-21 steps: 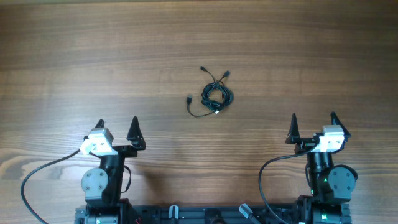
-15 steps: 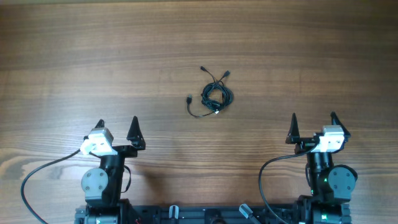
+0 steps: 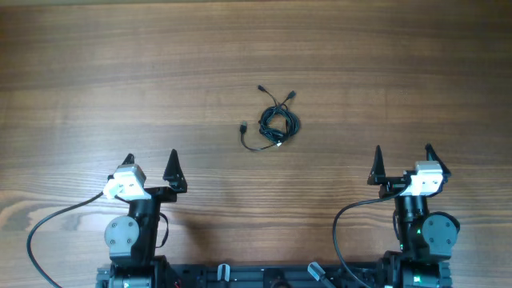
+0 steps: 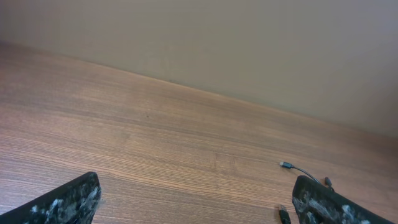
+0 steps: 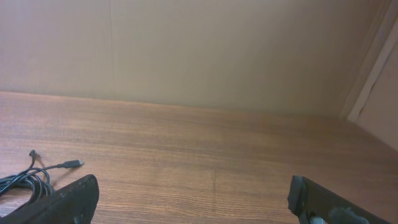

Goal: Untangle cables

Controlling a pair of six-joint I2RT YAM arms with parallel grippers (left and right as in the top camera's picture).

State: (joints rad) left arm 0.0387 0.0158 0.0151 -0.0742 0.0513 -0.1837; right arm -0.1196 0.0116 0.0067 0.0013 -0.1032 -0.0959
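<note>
Wood table [image 3: 120, 80]: left gripper [image 3: 150, 156] and right gripper [image 3: 403, 149] sit at the near edge, jaws spread wide, holding nothing. Cables [image 3: 276, 122] lie mid-table, well apart from both, one coiled knot with loose plug ends. Strand count possibly three, too fine to confirm; both wrist views cut the coil off.

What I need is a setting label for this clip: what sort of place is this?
Likely a robot lab workstation: a wooden table, the left gripper and right gripper open at its near edge, one tangle of cables, a plain wall behind.
</note>
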